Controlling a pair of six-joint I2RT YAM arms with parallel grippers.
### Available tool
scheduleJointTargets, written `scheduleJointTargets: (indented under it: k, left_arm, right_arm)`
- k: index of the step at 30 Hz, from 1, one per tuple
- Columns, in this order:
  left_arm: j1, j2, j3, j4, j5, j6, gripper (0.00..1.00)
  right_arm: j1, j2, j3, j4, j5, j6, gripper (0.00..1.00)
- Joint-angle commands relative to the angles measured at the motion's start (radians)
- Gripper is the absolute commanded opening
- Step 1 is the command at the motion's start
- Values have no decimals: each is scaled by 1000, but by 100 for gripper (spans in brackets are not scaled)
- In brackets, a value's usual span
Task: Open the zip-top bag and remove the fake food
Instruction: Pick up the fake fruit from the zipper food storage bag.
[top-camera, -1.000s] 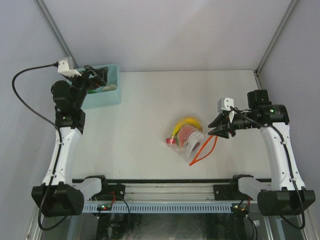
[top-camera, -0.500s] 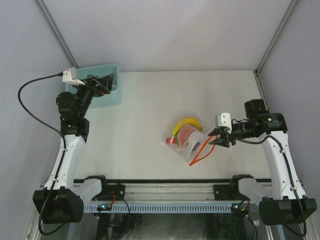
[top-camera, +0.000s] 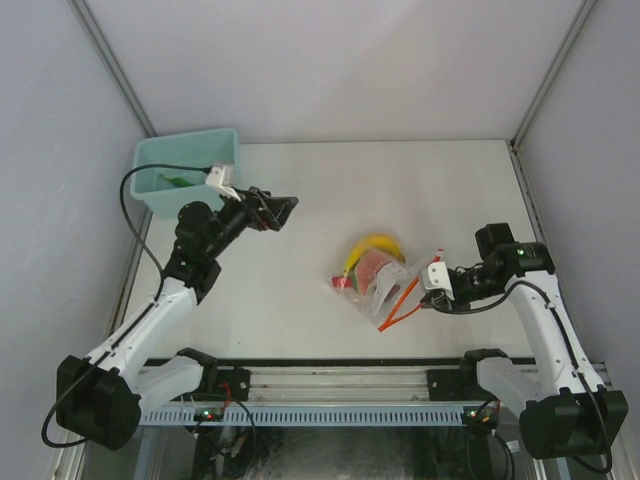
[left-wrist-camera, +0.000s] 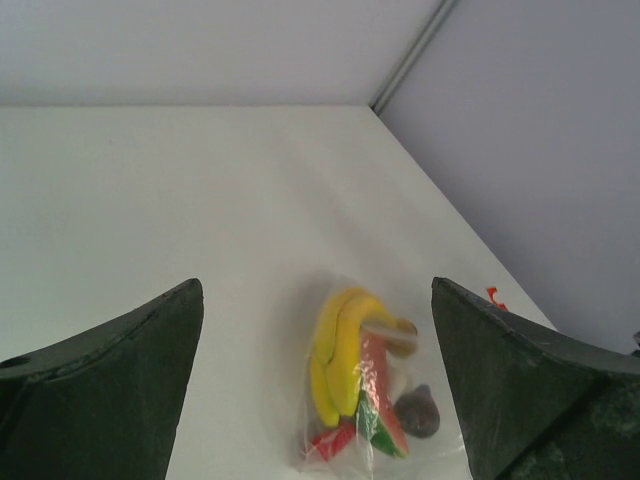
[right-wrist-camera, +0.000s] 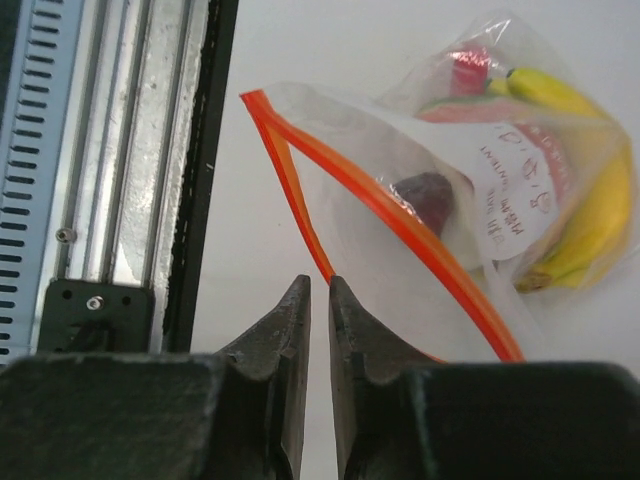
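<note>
Bag: zip-top bag (top-camera: 372, 283) lying on table (top-camera: 300, 190), directly ahead of right fingertips (right-wrist-camera: 297, 300), well ahead of the left ones.
Zip strip: red-orange zip strip (right-wrist-camera: 400, 215) parted into a loop, mouth toward right gripper (right-wrist-camera: 320, 283); near lip passing below the fingertips.
Right gripper: raised above the table, fingers pressed almost together, above the strip's near lip.
Left gripper: left gripper (top-camera: 280, 208) hovering above table, fingers (left-wrist-camera: 120, 370) spread wide, nothing between them; bag framed in the gap in its wrist view, apart from both tips.
Food: fake food (top-camera: 373, 263) inside bag, beyond the right fingertips. Yellow banana (right-wrist-camera: 600, 200) farthest, red piece (left-wrist-camera: 378, 372) beside it, dark lump (right-wrist-camera: 425, 190) closest to the mouth.
Label: white label patch (right-wrist-camera: 510, 185) with red writing, over the food.
Bin: teal bin (top-camera: 185, 165) behind left gripper, at table's far left corner.
</note>
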Motion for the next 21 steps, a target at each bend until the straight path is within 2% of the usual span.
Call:
scheduleJointTargets:
  k: [1,12,21]
  left_arm:
    - [-60,28,-37,57,-51,-1,97]
    - [-218,178,-69,57,-99,-29,95]
    - [-311,351,-42,40,-133,-8,95]
  right_arm:
    - [19,-31,-64,158,32,1,11]
    - [78,-53,-229,551,80,191,12]
    - [154,-38,-323,760,135,247,16]
